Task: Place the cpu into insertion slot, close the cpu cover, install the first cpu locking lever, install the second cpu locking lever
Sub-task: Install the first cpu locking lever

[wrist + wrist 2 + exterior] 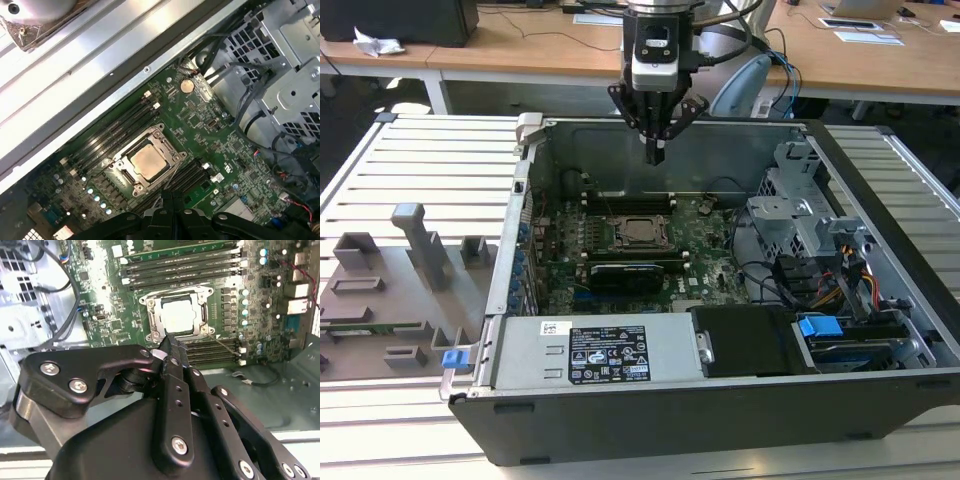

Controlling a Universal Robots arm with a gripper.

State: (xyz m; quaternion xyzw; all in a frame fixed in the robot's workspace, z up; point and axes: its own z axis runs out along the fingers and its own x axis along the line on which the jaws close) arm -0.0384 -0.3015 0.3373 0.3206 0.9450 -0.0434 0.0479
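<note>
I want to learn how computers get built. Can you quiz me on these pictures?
1. True or false: the cpu lies on the table outside the computer case.
2. Where do the jaws hang? A) over the motherboard B) beside the blue clip C) inside the drive cage.
3. Fill in: the motherboard is coloured ___.
Key: 1 false; 2 A; 3 green.

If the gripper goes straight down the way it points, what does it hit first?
Probably the edge of the cpu cover, or the memory slots beside it; the gripper hangs well above, so depth is unclear.
</note>
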